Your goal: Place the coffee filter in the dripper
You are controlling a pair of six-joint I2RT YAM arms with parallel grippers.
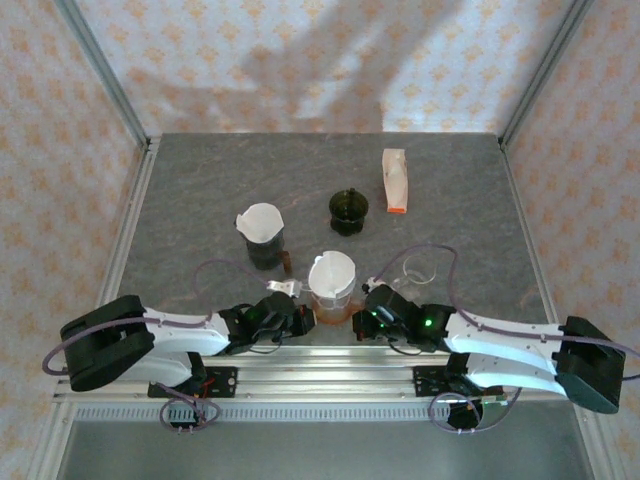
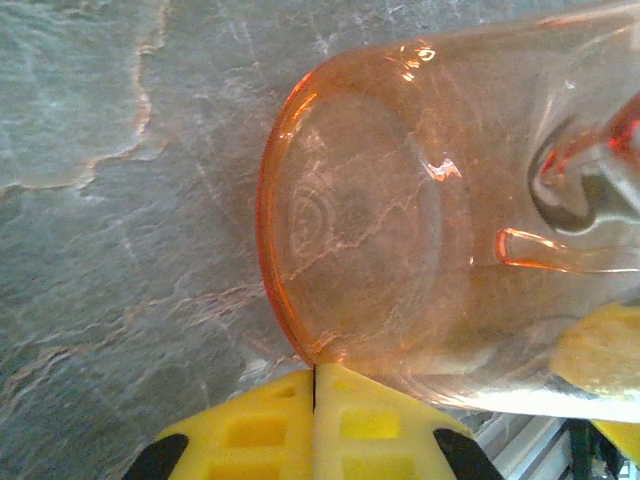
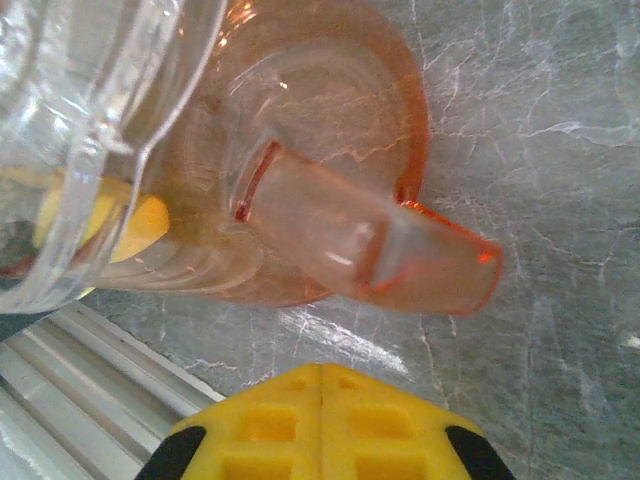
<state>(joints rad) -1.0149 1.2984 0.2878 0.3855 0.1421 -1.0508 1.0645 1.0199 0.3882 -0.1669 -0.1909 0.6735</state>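
The grey stone worktop [image 1: 200,190] runs back to the papered walls, and both arms lie low along its near edge, the left arm [image 1: 180,335] and right arm [image 1: 500,335] reaching in toward each other. Between their tips stands an orange glass cup [image 2: 360,230] with a clear ribbed dripper [image 3: 90,120] on top, and the white coffee filter [image 1: 332,271] sits in that dripper, cone upright and mouth open to the ceiling — as far as I can judge, it is seated, not just resting on the rim.

Further back are a dark pot [image 1: 265,250] with a second paper cone in it, a dark green cup [image 1: 349,210], a white pack with an orange end [image 1: 395,180] and a small clear glass [image 1: 418,268].

The left gripper [image 2: 314,395] has its yellow jaws pressed together on nothing, just beside the cup's base. The right gripper [image 3: 320,385] is likewise closed and empty, facing the cup's handle [image 3: 370,240], which juts toward it.

So the filter lies directly between the two, to the right of the left gripper and the left of the right one, neither clearly nearer. To me the placing looks done — any move away should go outward, the right one minding that handle.
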